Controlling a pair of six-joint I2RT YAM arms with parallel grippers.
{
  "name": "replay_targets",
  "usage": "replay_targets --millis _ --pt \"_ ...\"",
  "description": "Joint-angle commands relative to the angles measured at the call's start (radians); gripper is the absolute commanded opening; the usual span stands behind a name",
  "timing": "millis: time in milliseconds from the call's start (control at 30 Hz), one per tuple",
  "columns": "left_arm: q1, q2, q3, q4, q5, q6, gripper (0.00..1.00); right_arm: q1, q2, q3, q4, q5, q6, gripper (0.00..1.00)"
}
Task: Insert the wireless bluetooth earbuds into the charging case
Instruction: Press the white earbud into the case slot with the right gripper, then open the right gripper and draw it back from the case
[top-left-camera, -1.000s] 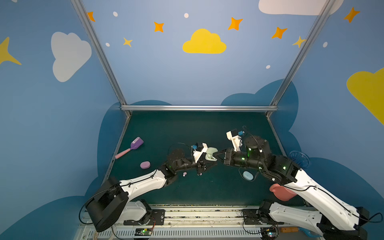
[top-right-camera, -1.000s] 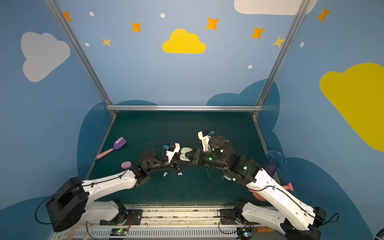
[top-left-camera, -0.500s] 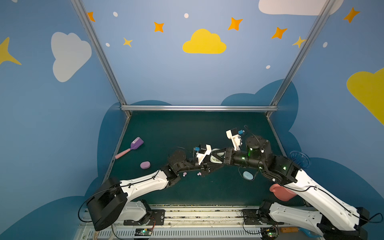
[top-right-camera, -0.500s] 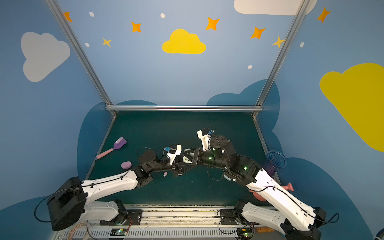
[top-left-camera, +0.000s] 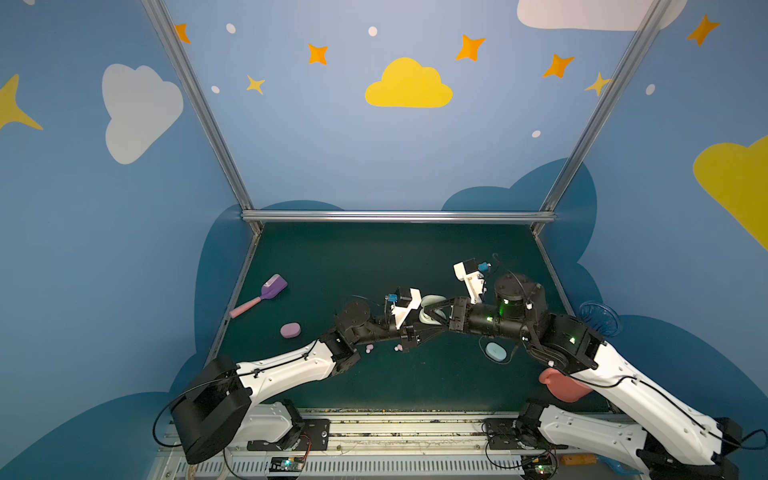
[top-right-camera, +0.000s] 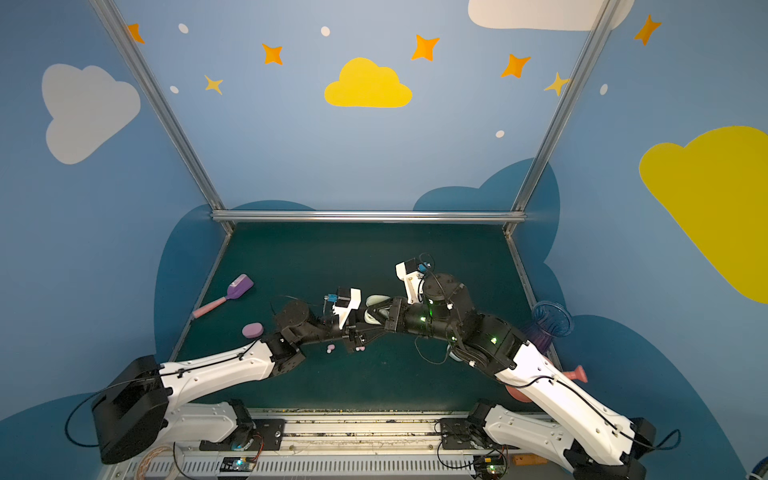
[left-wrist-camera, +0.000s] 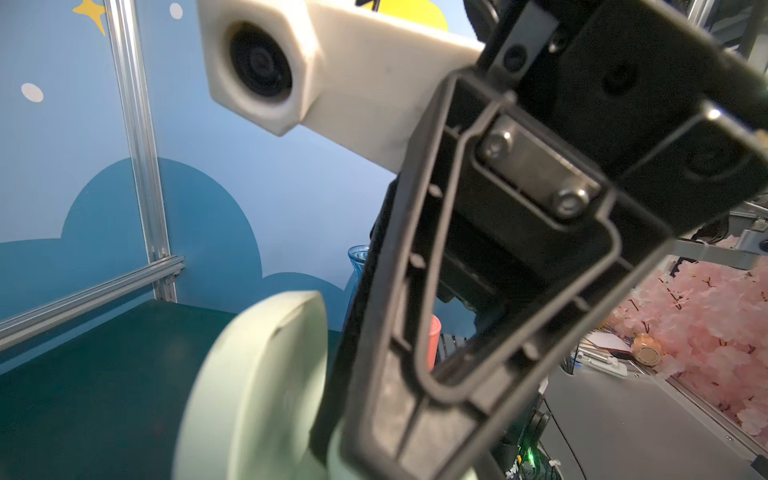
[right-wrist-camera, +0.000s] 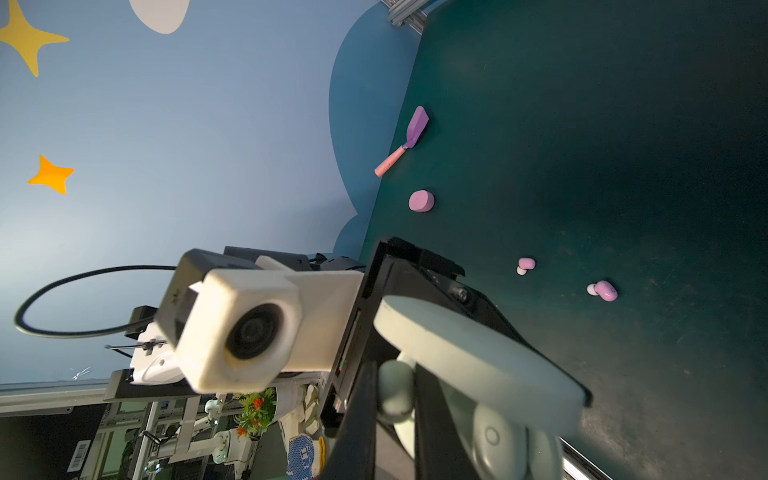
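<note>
Held above the table in both top views is the open mint charging case (top-left-camera: 431, 300) (top-right-camera: 376, 300), with my left gripper (top-left-camera: 419, 329) shut on its base. My right gripper (top-left-camera: 432, 315) (right-wrist-camera: 395, 388) reaches in from the right, over the case. It is shut on a whitish-mint earbud (right-wrist-camera: 397, 390) just under the raised lid (right-wrist-camera: 478, 357). A second mint earbud (right-wrist-camera: 492, 436) sits in the case. In the left wrist view the lid (left-wrist-camera: 257, 386) and a finger (left-wrist-camera: 415, 332) of the right gripper fill the frame; my left jaws are hidden. Two pink earbuds (top-left-camera: 368, 348) (top-left-camera: 398, 347) lie on the table below.
On the green mat lie a closed purple case (top-left-camera: 290, 330), a purple scoop with a pink handle (top-left-camera: 266, 293) and a pale blue case (top-left-camera: 495, 352) under the right arm. A pink vase (top-left-camera: 561, 388) and a blue glass vase (top-left-camera: 598, 318) stand at the right edge.
My right gripper has stayed almost in place with the earbud, the case closing the gap to it. The left gripper and case have shifted slightly right.
</note>
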Motion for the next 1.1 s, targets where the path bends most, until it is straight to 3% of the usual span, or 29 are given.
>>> replay_targets --millis 0,200,733,1067 --pt "-0.002 -0.025 0.012 0.012 -0.01 0.015 0.09 0.008 -0.018 -0.014 0.022 -0.012 0.008 0.1" --pt "-0.002 -0.039 0.011 0.01 -0.013 0.016 0.09 0.008 -0.036 -0.045 0.004 0.008 0.024 0.12" --pt "-0.002 -0.068 0.01 -0.016 -0.014 0.028 0.09 0.005 -0.038 -0.024 -0.042 0.03 0.015 0.37" --pt "-0.003 -0.083 -0.006 -0.031 -0.029 0.041 0.09 0.005 -0.042 0.083 -0.187 0.081 -0.045 0.49"
